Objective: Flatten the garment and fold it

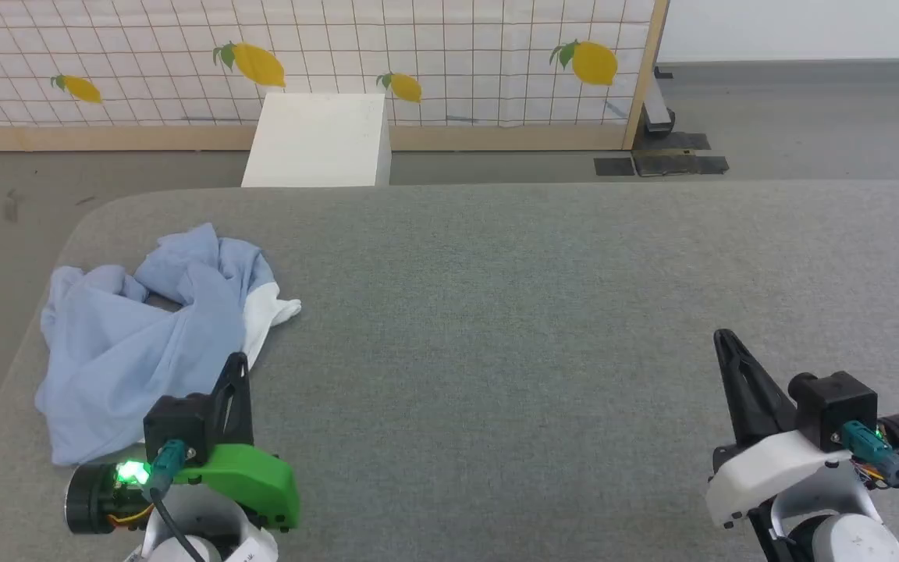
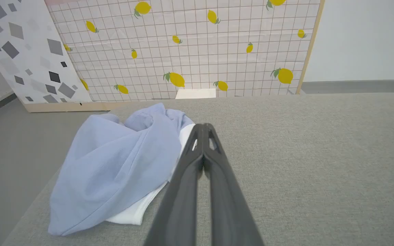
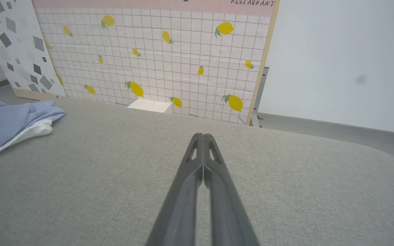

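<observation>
At the left of the grey surface [image 1: 535,312] lies the crumpled blue T-shirt [image 1: 129,343]; the left gripper [image 1: 237,361], fingers together, sits beside it, the right gripper [image 1: 723,338], also closed, well apart

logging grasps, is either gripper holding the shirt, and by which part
Nothing is held: the left gripper and right gripper are both shut empty; the garment lies crumpled on the surface.

A grey fabric-covered surface [image 1: 543,312] with rounded corners fills the foreground. Beyond it, on a grey floor [image 1: 808,117], stands a wood-framed partition [image 1: 434,55] printed with a thin grid and yellow lemons. A white box [image 1: 317,140] sits at its base. To its left stands a white panel [image 2: 19,51] scattered with grey diamond shapes, and to its right runs a plain white wall [image 1: 801,27]. Flat dark plates [image 1: 660,164] lie by the frame's foot.
</observation>
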Available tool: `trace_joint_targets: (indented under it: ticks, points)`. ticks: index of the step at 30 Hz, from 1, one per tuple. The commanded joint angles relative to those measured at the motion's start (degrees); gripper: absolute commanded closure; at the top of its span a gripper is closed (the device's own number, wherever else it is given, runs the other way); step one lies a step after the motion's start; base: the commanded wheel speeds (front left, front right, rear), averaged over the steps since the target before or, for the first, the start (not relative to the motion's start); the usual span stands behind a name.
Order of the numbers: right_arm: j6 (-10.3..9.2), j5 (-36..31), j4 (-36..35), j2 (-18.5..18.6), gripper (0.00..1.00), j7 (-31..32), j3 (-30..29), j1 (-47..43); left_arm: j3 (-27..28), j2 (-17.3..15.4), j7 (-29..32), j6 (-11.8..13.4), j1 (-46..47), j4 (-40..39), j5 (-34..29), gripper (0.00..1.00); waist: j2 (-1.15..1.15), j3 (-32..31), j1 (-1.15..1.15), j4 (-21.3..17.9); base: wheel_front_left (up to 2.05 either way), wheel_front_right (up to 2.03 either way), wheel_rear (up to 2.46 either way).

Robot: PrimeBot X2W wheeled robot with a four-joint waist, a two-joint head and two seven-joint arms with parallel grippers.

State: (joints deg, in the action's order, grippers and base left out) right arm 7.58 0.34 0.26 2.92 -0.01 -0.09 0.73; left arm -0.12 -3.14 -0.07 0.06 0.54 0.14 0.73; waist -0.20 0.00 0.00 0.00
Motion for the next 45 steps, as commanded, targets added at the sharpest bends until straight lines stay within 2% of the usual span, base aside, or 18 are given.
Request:
trace_joint_targets:
  ticks: [1,32,33,34,45]
  points:
    - [-0.09,-0.34,-0.26,-0.04,1.0,0.01,0.09,-0.73,0.12,0.26,0.07,-0.06,-0.54,-0.14,-0.73,1.0,0.2,0.0,0.0,0.0,0.0,0.0,0.0]
    - [-0.09,-0.34,-0.26,-0.04,1.0,0.01,0.09,-0.73,0.12,0.26,0.07,-0.06,-0.54,-0.14,-0.73,1.0,0.2,0.0,0.0,0.0,0.0,0.0,0.0]
    - [-0.09,-0.34,-0.26,-0.04,0.0,0.01,0.09,-0.73,0.12,0.26,0.07,-0.06,-0.54,-0.14,-0.73,0.0,0.2,0.0,0.0,0.0,0.0,0.0,0.0]
    - [0.0,0.03,0.02,0.0,0.0,0.0,-0.03,0.0,-0.06,-0.01,0.0,0.0,0.0,0.01,0.08,0.0,0.0,0.0,0.0,0.0,0.0,0.0,0.0]
    - [-0.01,1.9,1.0,0.0,0.0,-1.21,-0.47,-0.47,-0.15,0.0,-1.21,-0.28,-0.2,0.87,1.1,0.0,0.02,-0.06,0.0,-0.03,0.0,0.0,0.0]
